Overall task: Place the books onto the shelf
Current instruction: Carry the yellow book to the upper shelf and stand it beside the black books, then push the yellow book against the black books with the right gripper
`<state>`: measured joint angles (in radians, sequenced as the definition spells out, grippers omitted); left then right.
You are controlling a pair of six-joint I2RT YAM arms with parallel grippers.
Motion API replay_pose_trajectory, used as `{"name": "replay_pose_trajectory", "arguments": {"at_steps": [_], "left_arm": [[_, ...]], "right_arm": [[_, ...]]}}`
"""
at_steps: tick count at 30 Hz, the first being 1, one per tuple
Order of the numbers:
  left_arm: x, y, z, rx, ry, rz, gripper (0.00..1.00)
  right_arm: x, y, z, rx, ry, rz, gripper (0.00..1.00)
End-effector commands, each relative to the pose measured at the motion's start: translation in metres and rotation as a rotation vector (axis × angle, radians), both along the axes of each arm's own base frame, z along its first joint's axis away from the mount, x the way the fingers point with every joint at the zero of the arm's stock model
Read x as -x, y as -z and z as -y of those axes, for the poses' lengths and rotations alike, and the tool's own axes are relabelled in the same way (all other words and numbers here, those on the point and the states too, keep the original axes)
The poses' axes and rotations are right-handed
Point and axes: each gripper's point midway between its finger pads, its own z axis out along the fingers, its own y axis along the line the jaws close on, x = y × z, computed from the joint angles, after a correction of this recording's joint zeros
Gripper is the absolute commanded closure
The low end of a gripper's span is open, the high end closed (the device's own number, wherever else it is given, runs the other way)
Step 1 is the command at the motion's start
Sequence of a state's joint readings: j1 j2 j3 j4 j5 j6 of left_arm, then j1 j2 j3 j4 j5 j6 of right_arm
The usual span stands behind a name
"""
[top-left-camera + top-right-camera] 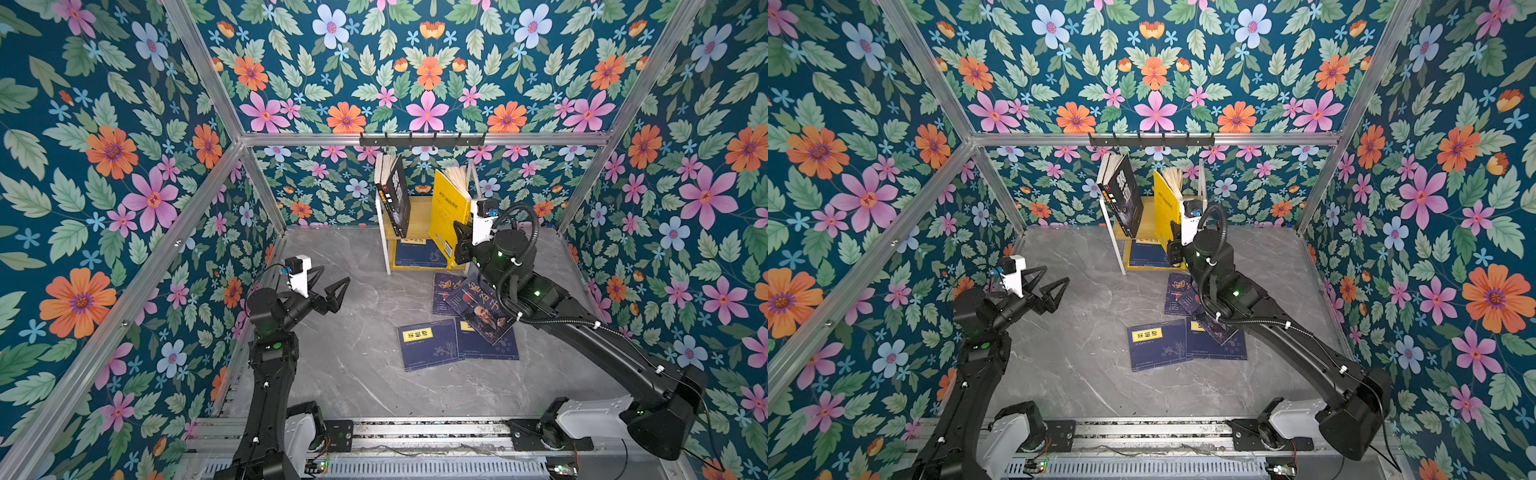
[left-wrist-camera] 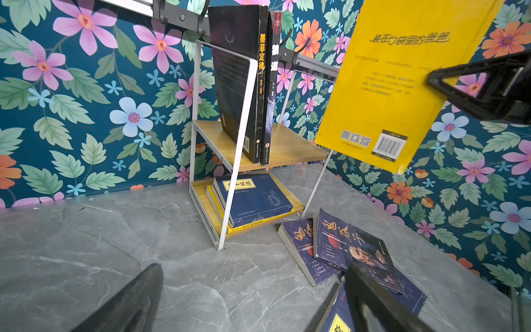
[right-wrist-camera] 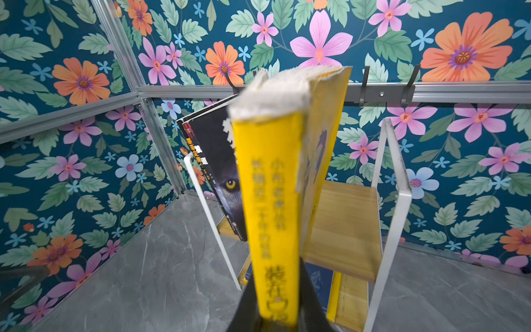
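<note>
On the white-framed shelf [image 1: 419, 214], two black books [image 1: 397, 199] lean on the upper board and a navy stack [image 1: 419, 254] lies flat on the lower. A yellow book [image 1: 446, 216] is held upright, raised before the upper tier. Two portrait books [image 1: 478, 309] and two navy books [image 1: 434, 345] lie overlapping on the table [image 1: 353, 332].

Lab test booth — aluminium frame [image 1: 299, 139], papered walls [image 1: 104, 166] (floral).

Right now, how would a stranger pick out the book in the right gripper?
Find the white-framed shelf at the back wall. Before its upper board, the right gripper holds one book nearly upright. Its cover is bright yellow; the two books leaning beside it are black.
</note>
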<state>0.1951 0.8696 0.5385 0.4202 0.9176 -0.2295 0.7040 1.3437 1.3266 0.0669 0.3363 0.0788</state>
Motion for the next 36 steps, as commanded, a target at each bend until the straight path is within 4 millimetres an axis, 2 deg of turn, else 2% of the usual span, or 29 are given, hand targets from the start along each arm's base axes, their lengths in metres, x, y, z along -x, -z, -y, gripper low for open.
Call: {"name": "replay_pose_trajectory", "arguments": {"at_steps": [1, 4, 10, 11, 15, 17, 24, 36], "left_arm": [[0.003, -0.009, 0.0, 0.005, 0.01, 0.043, 0.0], [0.005, -0.007, -0.002, 0.009, 0.008, 0.043, 0.0], [0.005, -0.012, -0.001, 0.015, 0.012, 0.05, 0.0], [0.005, -0.013, -0.001, 0.015, 0.014, 0.053, 0.0], [0.006, -0.011, -0.002, 0.012, 0.007, 0.046, 0.0], [0.006, -0.009, -0.003, 0.012, 0.003, 0.041, 0.0], [0.003, -0.01, -0.006, 0.011, -0.013, 0.035, 0.0], [0.0, -0.012, -0.013, 0.012, -0.039, 0.039, 0.0]], "right_arm": [[-0.012, -0.034, -0.009, -0.077, 0.004, 0.095, 1.0], [-0.034, -0.039, -0.013, -0.064, 0.065, 0.113, 1.0], [-0.076, -0.035, -0.016, -0.077, 0.167, 0.123, 1.0], [-0.086, -0.026, -0.02, -0.064, 0.181, 0.115, 1.0], [-0.112, -0.016, -0.026, -0.06, 0.217, 0.11, 1.0], [-0.121, -0.01, -0.035, -0.059, 0.205, 0.104, 1.0], [-0.141, 0.011, -0.052, -0.064, 0.191, 0.075, 1.0], [-0.149, 0.029, -0.074, -0.119, 0.112, 0.032, 1.0]]}}
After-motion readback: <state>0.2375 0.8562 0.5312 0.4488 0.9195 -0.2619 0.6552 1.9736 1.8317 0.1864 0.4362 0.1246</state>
